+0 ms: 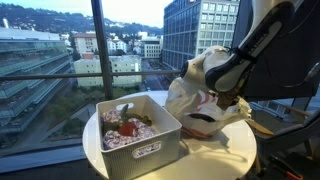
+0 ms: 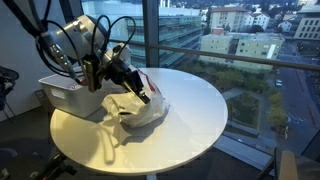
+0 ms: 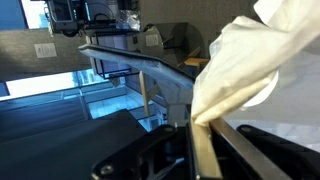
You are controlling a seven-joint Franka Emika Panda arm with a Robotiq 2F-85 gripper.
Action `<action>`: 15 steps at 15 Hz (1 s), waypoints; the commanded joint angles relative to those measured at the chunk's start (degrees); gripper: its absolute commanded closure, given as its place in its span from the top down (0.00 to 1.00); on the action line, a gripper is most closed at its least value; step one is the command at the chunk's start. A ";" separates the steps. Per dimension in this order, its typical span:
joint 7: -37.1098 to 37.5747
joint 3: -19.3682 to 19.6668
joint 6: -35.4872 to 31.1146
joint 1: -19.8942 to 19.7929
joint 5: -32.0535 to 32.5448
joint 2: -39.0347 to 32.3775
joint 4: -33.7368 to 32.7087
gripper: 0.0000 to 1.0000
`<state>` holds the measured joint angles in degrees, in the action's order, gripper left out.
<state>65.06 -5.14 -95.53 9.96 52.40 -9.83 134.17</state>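
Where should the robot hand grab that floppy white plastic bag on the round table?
On a raised fold near the top, coming down from above. The white plastic bag lies soft and crumpled on the table, so its edges hug the tabletop, while the puffed-up folds stand free to pinch. The hand is shut on such a fold now.

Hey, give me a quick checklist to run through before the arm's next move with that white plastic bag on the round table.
1. Grip: ok. The gripper is shut on a fold of the crumpled cream-white plastic bag.
2. Bag lifted off the round white table: not ok, most of it lies on the top.
3. Bag inside the table's rim: ok.
4. Gap between bag and the white rectangular plastic bin: cannot tell.
5. Room in the bin: cannot tell. It already holds fabric and a red item.
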 commanded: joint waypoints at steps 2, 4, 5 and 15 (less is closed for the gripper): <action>1.07 0.40 0.61 -1.75 0.76 -0.04 -0.42 0.28; 1.56 0.00 -0.87 -1.97 -0.14 1.34 -0.89 0.38; 1.46 -0.28 -1.39 -1.86 -0.82 2.58 -1.41 0.47; -3.47 -4.36 -8.52 -0.10 -14.68 9.90 -7.51 1.00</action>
<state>63.75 -8.93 -99.05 9.57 43.86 -1.30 126.76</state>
